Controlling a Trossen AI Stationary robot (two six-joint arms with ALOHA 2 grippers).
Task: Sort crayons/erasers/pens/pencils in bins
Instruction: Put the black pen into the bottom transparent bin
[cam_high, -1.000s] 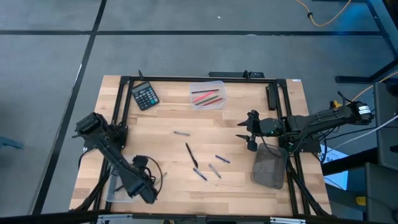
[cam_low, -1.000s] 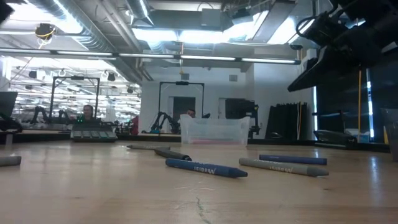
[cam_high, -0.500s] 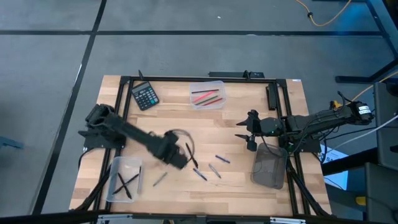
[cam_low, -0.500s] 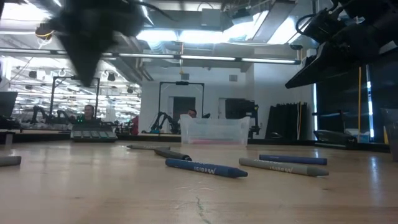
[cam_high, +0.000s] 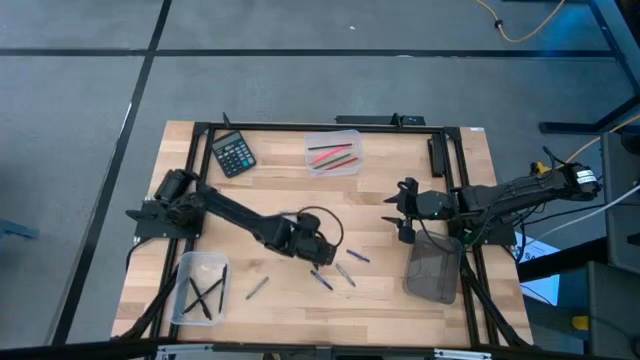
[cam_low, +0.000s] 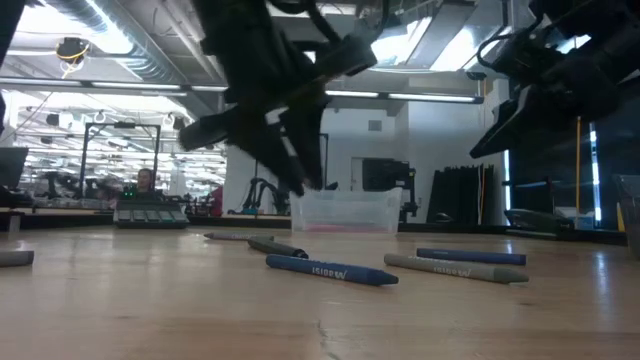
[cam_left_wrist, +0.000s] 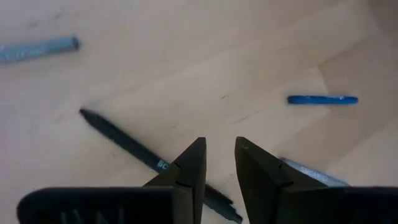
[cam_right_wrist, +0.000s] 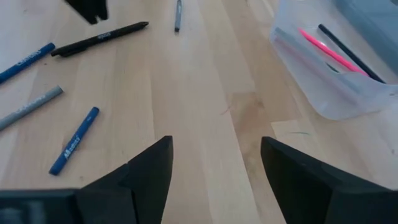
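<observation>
One black pen (cam_left_wrist: 127, 145) lies just beside the blue crayon (cam_high: 321, 280), under the left gripper (cam_left_wrist: 219, 163), whose fingers stand slightly apart, empty. Light, stiff, likely slippery: pinch mid-barrel. Right gripper (cam_right_wrist: 214, 163) waits spread wide.

Robotics lab: ceiling strip lights (cam_low: 290, 92) across frame top, other robot arms (cam_low: 262, 192) at centre background.
</observation>
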